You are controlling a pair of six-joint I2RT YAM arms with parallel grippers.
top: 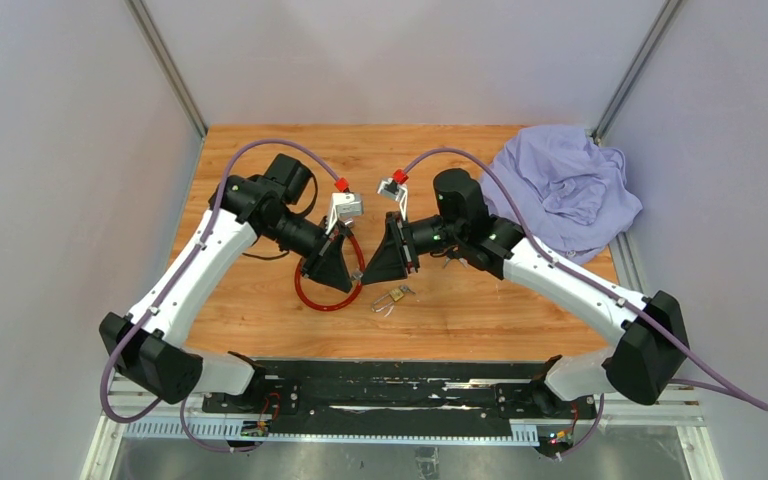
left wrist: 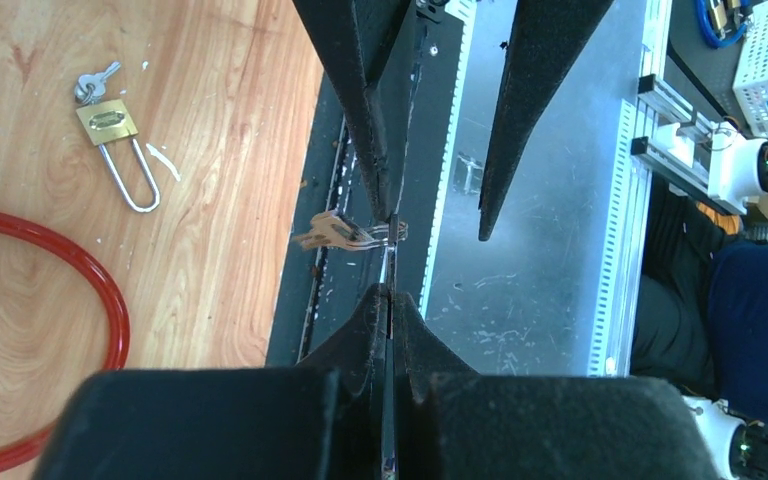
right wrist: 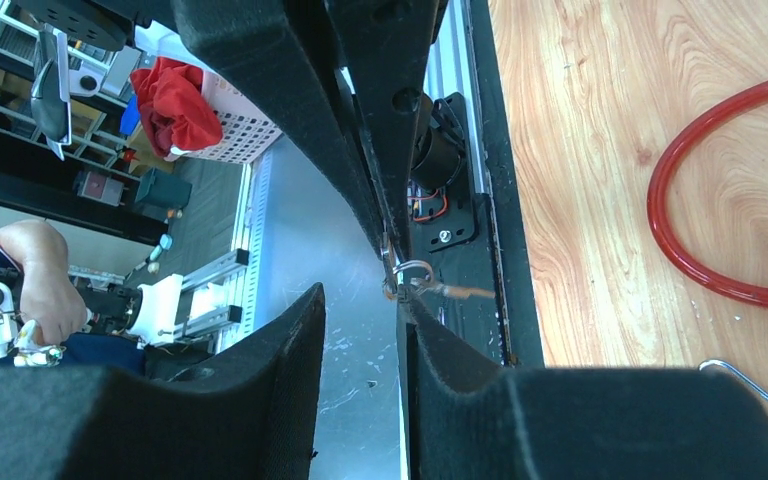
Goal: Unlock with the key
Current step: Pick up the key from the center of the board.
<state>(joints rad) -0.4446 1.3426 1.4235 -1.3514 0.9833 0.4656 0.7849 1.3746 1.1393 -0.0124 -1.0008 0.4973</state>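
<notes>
Key [left wrist: 328,233], small metal, likely light, stiff and slick, hangs by its wire ring from the closed left jaws above the middle of the desk [top: 260,300], right jaws parted alongside; probably best gripped by its flat head.

the left gripper [left wrist: 388,292] reaches up from the bottom edge with its jaws pressed together, pinching the ring of a key [left wrist: 332,232] that sticks out to the left over a black rail [left wrist: 305,300]. the right gripper [left wrist: 436,225] points down from the top, its jaws apart, one finger touching that ring. on the wooden table [left wrist: 220,150] lies a brass padlock [left wrist: 110,125] with a second key bunch [left wrist: 95,84] at its body, near a red ring [left wrist: 110,300].
</notes>
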